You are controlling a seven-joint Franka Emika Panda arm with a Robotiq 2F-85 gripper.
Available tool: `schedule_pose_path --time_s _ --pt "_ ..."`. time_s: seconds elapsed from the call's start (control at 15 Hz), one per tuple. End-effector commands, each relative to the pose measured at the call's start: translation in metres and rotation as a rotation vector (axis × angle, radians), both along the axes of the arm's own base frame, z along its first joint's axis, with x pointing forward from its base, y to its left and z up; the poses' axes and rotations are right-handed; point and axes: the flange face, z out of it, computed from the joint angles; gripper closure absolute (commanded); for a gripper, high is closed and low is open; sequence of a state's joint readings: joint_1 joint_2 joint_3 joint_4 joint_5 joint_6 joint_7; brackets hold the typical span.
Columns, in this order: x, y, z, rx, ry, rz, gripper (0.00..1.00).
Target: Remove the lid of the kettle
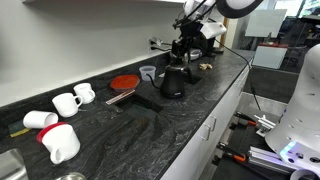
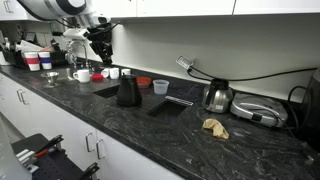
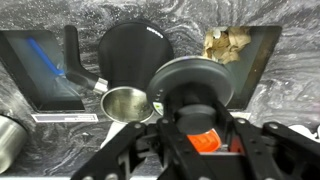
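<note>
Hovering over the dark marbled counter (image 1: 190,120), claw (image 3: 197,108) clenched on the lid (image 3: 195,75) above the kettle (image 1: 172,82).

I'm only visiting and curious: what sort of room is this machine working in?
Probably a kitchenette, perhaps in an office or lab. It has a long dark marbled countertop over white cabinets. On the counter are white mugs, a black kettle and a second, silver kettle by the wall.
</note>
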State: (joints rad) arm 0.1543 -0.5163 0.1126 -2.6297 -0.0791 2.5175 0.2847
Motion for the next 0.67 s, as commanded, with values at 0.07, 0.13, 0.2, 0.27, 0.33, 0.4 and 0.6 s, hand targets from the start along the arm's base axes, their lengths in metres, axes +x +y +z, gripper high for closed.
schedule_pose_path --time_s 0.07,0.13,0.2,0.27,0.33,0.4,0.6 --pt "-0.0187 -0.0038 0.0035 0.011 0.041 0.224 0.83" --pt "-0.0122 -0.0008 0.0019 0.002 0.024 0.154 0.58" --pt "-0.0146 -0.0019 0.0024 0.001 0.031 0.181 0.58" --pt "-0.0160 -0.0027 0.0031 0.000 0.034 0.194 0.58" --pt "-0.0164 -0.0028 0.0033 -0.002 0.034 0.199 0.58" --pt "-0.0165 -0.0025 0.0031 -0.002 0.035 0.202 0.58" --pt "-0.0167 -0.0022 0.0028 -0.003 0.036 0.203 0.83"
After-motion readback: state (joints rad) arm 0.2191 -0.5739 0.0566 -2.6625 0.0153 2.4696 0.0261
